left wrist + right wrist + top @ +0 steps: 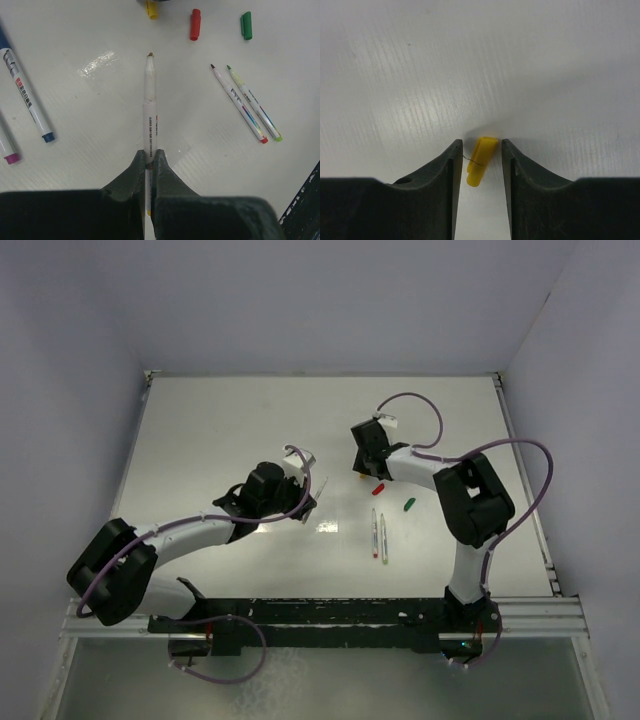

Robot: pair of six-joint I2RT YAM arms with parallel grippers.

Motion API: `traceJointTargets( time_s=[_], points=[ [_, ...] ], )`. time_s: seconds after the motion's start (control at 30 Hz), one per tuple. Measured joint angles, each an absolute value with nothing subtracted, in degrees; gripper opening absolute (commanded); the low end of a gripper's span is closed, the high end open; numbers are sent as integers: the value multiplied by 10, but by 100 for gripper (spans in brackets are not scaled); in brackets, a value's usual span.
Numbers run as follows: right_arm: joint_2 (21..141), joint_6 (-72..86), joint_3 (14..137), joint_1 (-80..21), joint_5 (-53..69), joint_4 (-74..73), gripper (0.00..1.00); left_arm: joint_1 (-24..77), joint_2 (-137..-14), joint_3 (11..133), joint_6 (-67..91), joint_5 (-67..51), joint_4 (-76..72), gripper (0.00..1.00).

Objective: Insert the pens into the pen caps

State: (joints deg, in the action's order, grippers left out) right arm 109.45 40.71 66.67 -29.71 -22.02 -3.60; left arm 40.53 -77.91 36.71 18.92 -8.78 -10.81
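Note:
My left gripper (150,152) is shut on a silver-grey pen (150,110), whose tip points away towards the yellow cap (151,9). My right gripper (481,150) is open with its jaws down on either side of the yellow cap (481,161), which lies on the table and touches neither finger. In the top view the left gripper (305,495) is left of centre and the right gripper (362,468) is just beyond it. The red cap (195,24) and the green cap (246,25) lie loose. Two pens (237,104) (254,102) lie side by side.
Two more pens lie to the left in the left wrist view, one with a blue end (27,95) and one with a purple end (7,147). The red cap (378,488), green cap (408,504) and pen pair (380,535) sit close beside the right arm.

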Motion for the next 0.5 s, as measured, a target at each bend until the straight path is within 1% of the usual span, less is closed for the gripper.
traceJointTargets(
  time_s=[0.2, 0.37, 0.5],
  points=[
    [1096, 411, 668, -308, -236, -45, 39, 405, -779, 367, 194, -88, -110, 0],
    [1108, 410, 686, -320, -258, -64, 33, 405, -779, 367, 199, -88, -111, 0],
    [1117, 410, 700, -323, -271, -80, 32, 405, -779, 367, 201, -88, -111, 0]
  ],
)
